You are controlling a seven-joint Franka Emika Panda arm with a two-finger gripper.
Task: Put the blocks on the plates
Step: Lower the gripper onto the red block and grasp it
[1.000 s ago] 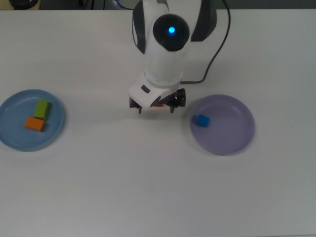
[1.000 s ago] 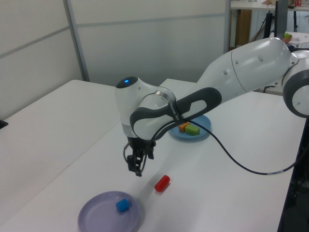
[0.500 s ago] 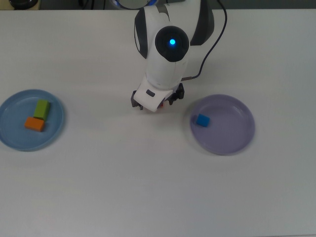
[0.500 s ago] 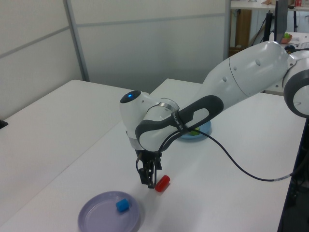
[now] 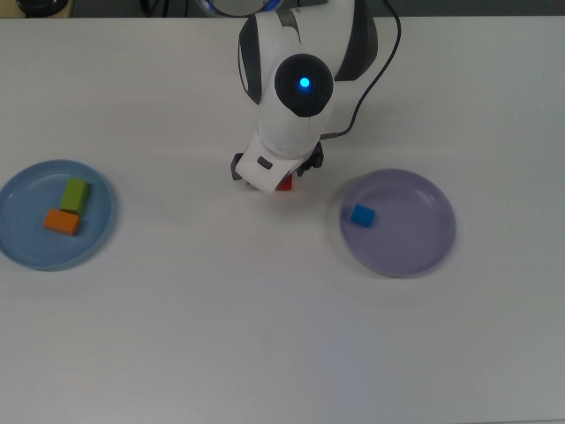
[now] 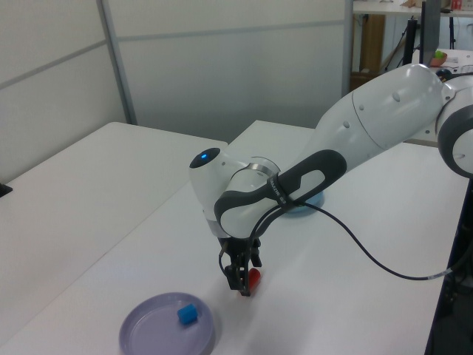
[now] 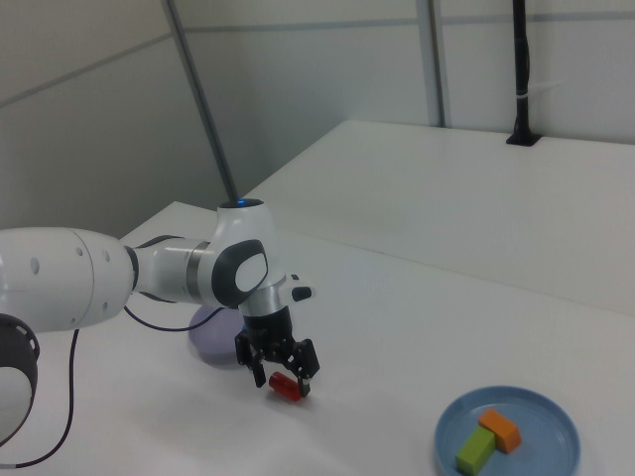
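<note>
Starting from the top view, a green oblong block (image 5: 75, 194) and an orange oblong block (image 5: 62, 222) are seen on the round light blue plate (image 5: 18, 203), a small blue cube (image 5: 362, 215) on the pale lavender plate (image 5: 415, 243), while in the left and right views the two-finger gripper (image 7: 281, 377) is spread around the red cylinder (image 7: 287, 388) on the white table (image 5: 265, 336), so one object is judged left.

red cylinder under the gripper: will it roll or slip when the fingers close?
The red cylinder lies on its side on the table, so rolling seems possible. It looks solid and smooth, so probably stiff but a bit slippery. The gripper straddles it with fingers open; an off-centre pinch could twist it.
</note>
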